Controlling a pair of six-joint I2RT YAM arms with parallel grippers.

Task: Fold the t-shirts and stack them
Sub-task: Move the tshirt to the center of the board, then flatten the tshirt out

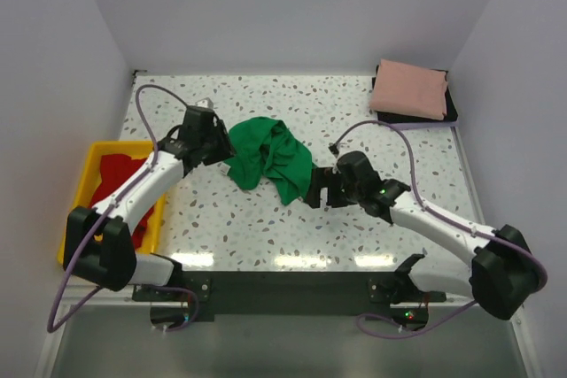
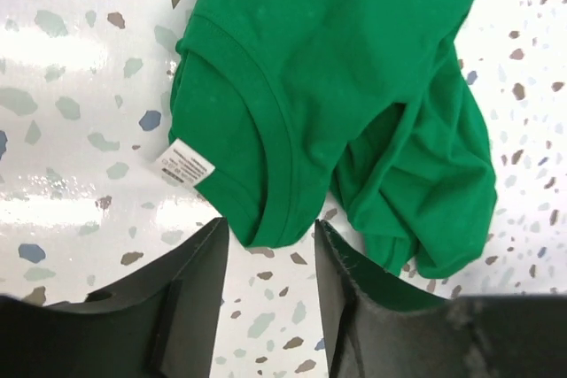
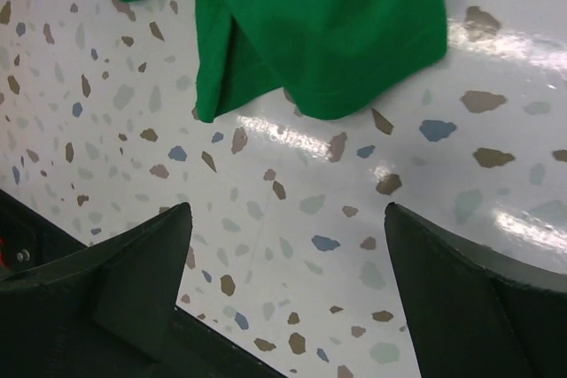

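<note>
Green t-shirt [image 1: 268, 162] is seen crumpled at mid surface [image 1: 266, 236], w/ a pincer at each side.

Left pincer [image 2: 270, 258] is held apart at the shirt's L edge; the ribbed collar [image 2: 266, 157] just reaches the gap btwn its fingers, unclamped, and a white label [image 2: 186, 163] is shown beside it. Right pincer [image 3: 285, 214] is spread wide over bare surface, just short of the shirt's R hem, not touching. Pink t-shirt [image 1: 409, 88] is laid folded on a black pad [image 1: 450, 114] at the far R corner. Red t-shirt [image 1: 115, 170] is bunched in the yellow tray [image 1: 89, 165] at L.
</note>
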